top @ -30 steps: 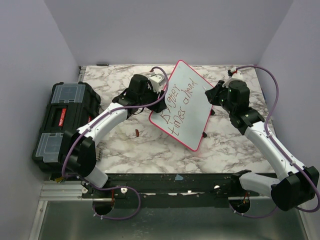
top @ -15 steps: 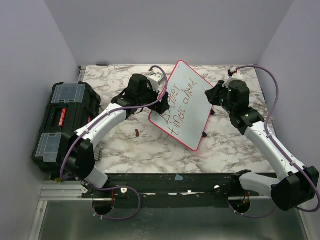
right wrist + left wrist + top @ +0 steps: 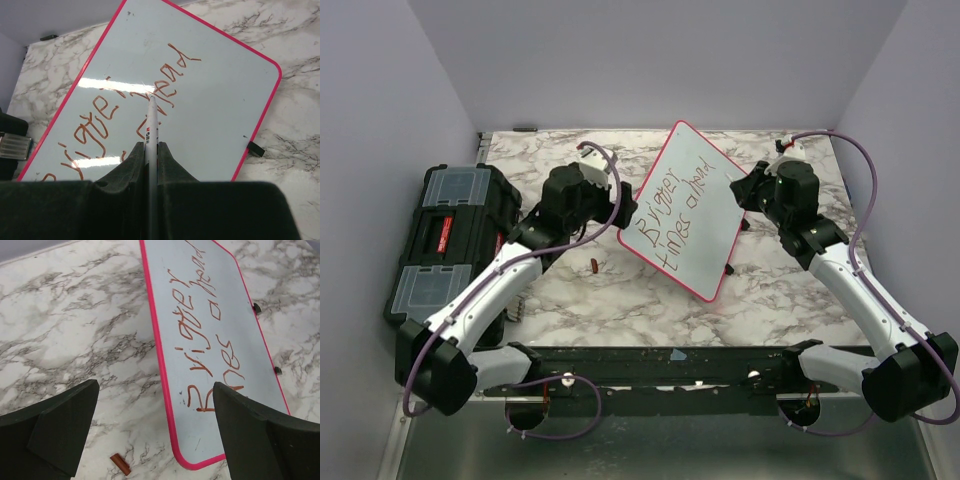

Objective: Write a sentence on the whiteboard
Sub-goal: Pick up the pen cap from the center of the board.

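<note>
I had the pale rounded-corner whiteboard with the thin pink-red frame [image 3: 708, 240] lying askew on the marble-patterned table [image 3: 570, 295], right of centre, between the two arms. The sentence [image 3: 672, 205], in reddish-brown handwriting, ran across it in two lines. My right tool [image 3: 150, 150] was clamped narrow on a white-barrelled marker [image 3: 150, 125], its tip over the second line near the last word. From the wrist view I could not tell whether the tip was touching the surface. My left tool [image 3: 156, 410] stood wide with nothing in it, hanging over the bare table just beside the board's left edge. A small red-brown cap [image 3: 594, 266] lay loose on the table near the board's lower left side, and the black plastic toolbox [image 3: 450, 240] sat well off to the left. The writing looked complete to me, so my worries were about spoiling it. Any sideways drift of the marker while low could streak the letters. Nothing pinned the board, so a push from the pen or a brush from the open left fingers could slide it. The cap could easily be knocked away.
</note>
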`<state>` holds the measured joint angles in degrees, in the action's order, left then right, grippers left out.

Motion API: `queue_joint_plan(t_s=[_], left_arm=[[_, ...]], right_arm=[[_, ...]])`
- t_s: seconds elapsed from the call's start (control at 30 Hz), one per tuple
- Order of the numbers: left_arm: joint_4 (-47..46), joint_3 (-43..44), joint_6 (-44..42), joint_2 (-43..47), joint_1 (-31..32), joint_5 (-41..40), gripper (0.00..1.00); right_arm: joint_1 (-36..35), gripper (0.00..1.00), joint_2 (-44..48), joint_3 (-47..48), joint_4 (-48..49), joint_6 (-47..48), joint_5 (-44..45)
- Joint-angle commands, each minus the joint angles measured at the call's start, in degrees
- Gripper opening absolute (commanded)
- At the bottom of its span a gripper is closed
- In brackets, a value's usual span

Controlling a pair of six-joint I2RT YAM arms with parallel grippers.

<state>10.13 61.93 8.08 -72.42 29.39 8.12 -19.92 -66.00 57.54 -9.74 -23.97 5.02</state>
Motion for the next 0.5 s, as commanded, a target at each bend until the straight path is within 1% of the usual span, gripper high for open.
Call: queue_joint_plan(t_s=[0.0, 0.07, 0.13, 0.2, 0.3, 0.33, 0.47], left_arm=[[-7.4, -8.5, 6.2, 8.6, -0.8, -10.5, 0.99], [-9.1, -11.4, 8.3, 10.9, -1.3, -11.4, 0.98], [-8.7, -12.9, 9.6, 12.0, -2.0, -12.2, 0.98], [-6.9, -13.5, 9.8, 12.4, -2.2, -13.3, 0.93], [-4.2, -14.6, 12.6, 13.0, -2.4, -17.6, 0.77], [-3.6, -15.1, 13.7, 13.5, -2.4, -19.5, 0.75], [-2.4, -17.4, 15.9, 14.6, -2.6, -22.2, 0.77]], right_arm=[[-0.4, 0.01, 0.6, -1.1, 1.4, 0.7, -0.2], [-0.4, 0.01, 0.6, -1.3, 2.0, 0.7, -0.8], [-0.3, 0.01, 0.4, -1.5, 2.7, 0.6, -1.5], [-0.4, 0.01, 0.3, -1.4, 2.9, 0.6, -1.5], [-0.3, 0.01, 0.1, -1.4, 2.9, 0.7, -1.6], [-0.3, 0.01, 0.0, -1.5, 3.0, 0.6, -1.7], [-0.4, 0.01, -0.1, -1.5, 3.1, 0.5, -1.8]])
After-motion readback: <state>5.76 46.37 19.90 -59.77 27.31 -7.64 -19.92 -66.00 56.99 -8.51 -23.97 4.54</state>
